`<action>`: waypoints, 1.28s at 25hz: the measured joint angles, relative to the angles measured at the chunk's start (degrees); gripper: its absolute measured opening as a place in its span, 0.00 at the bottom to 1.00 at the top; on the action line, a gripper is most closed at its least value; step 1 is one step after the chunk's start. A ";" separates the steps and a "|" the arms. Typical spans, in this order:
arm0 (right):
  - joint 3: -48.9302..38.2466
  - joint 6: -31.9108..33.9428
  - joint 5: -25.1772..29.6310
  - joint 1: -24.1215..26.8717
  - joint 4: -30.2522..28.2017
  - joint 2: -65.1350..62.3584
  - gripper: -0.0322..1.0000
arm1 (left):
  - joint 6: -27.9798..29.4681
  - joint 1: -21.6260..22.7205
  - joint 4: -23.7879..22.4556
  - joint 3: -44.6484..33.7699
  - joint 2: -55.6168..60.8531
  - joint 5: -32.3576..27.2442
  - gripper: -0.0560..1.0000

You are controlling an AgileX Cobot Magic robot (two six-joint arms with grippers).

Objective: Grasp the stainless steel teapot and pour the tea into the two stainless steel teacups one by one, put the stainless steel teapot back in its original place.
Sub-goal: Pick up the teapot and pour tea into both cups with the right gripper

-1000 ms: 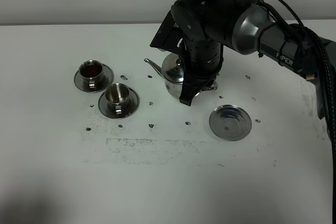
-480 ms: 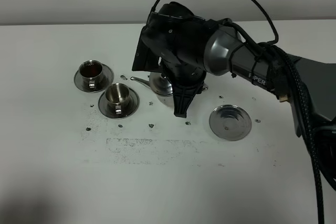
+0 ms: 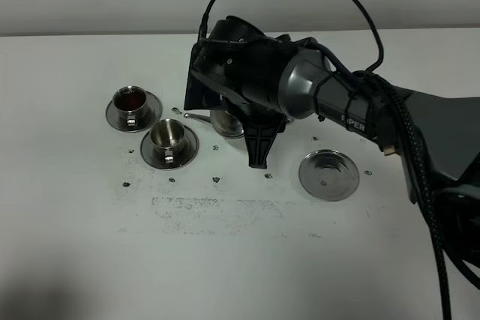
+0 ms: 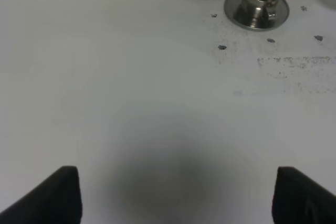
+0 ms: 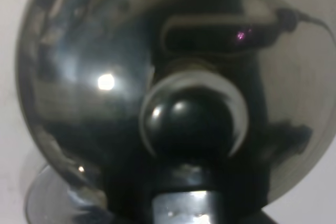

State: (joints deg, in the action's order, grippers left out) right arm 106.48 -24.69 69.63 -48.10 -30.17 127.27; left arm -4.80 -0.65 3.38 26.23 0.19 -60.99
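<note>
Two small steel teacups are sitting at the left of the overhead picture, each on its own round saucer on the white table (image 3: 90, 245). The far-left teacup (image 3: 132, 101) is holding dark tea. The second teacup (image 3: 168, 134), just below and to the right of it, is showing only bright metal inside. Dark specks are dotting the table around them.

Moving toward the centre, the stainless steel teapot (image 3: 225, 122) is tilting leftward beneath the black right arm (image 3: 315, 88), which is hiding most of it. Its thin spout (image 3: 196, 117) is pointing left, with the tip coming near the upper right edge of the second teacup's saucer. The right gripper (image 3: 259, 157) is clamped onto the teapot. One black finger is pointing down in front of the pot, and the exact point of grip is hidden.

Further right and lower, a bare saucer (image 3: 328, 174) is lying flat on the table, apart from the pot. The arm's grey body and its cables are stretching off toward the right edge.

In the left wrist picture, the left gripper (image 4: 178, 195) is standing wide apart, its dark fingertips (image 4: 65, 195) showing in the two lower corners with only table between them. Both teacups are showing at the upper right there.

In the right wrist picture, the teapot's rounded lid and dark lid knob (image 5: 189, 119) are filling the frame, blurred by closeness.
</note>
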 joint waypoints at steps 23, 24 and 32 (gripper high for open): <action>5.27 -1.91 0.64 -3.07 -5.55 4.32 0.20 | 0.00 0.00 0.00 0.00 0.00 0.00 0.73; 5.27 -1.91 0.64 -3.07 -5.90 4.54 0.20 | 0.00 0.00 0.00 0.00 0.00 0.00 0.73; 5.27 -0.15 0.64 -3.12 -9.95 5.34 0.20 | 0.00 0.00 0.00 0.00 0.00 0.00 0.73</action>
State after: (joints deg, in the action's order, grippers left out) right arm 111.74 -24.84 70.27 -51.22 -40.12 132.61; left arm -4.80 -0.65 3.38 26.23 0.19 -60.99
